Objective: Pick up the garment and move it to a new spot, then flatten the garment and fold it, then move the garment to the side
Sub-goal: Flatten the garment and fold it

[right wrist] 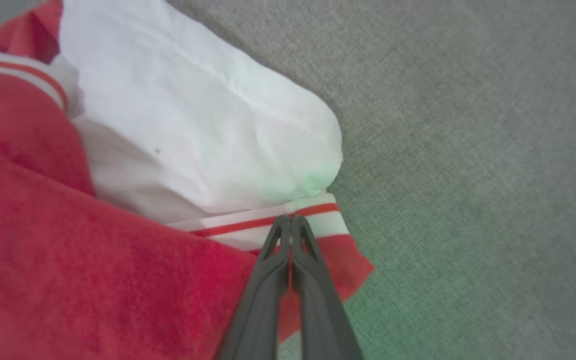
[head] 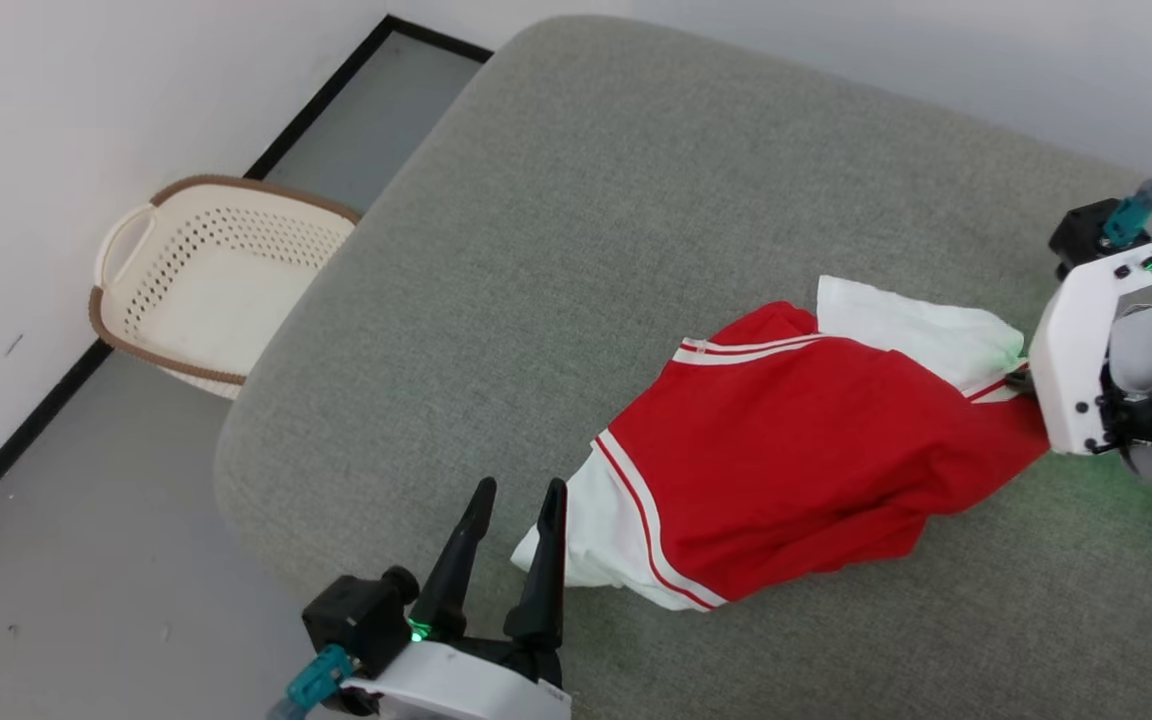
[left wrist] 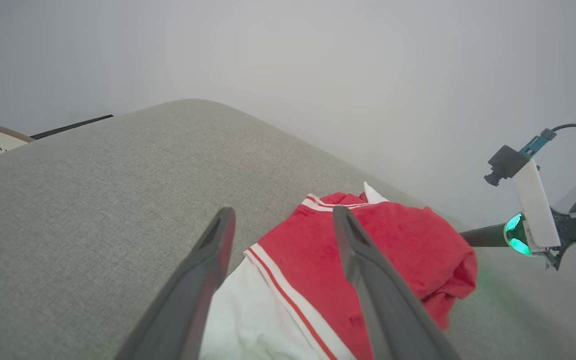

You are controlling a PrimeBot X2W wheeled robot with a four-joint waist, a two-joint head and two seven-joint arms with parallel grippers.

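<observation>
Right gripper (right wrist: 290, 220): my two dark fingers are pressed together with no gap between them. Their tips pinch the garment (right wrist: 68, 250) at the red-and-white striped band on its corner, lower centre of the right wrist view. In the head view this gripper (head: 1024, 380) sits at the right edge of the frame, and the red fabric narrows to a point where my fingers meet it.

Garment (head: 816, 460) position: right of centre in the head view, lying crumpled on the grey cushion (head: 636, 180). The red body takes up the middle. One white panel lies at its upper right, beside my right gripper. The other white panel lies at its lower left, edged by thin stripes.

Left gripper (head: 521, 490): lower left of centre in the head view, fingers spread wide, holding nothing. Its right finger is just beside the lower-left white panel; I cannot tell whether they touch. In the left wrist view my left gripper (left wrist: 283, 212) frames the garment (left wrist: 403, 240), with the white panel at bottom centre between the fingers.

Surroundings: a cream perforated basket (head: 216, 280) with a brown rim stands on the grey floor (head: 86, 560) at the left of the head view, well apart from the garment.
</observation>
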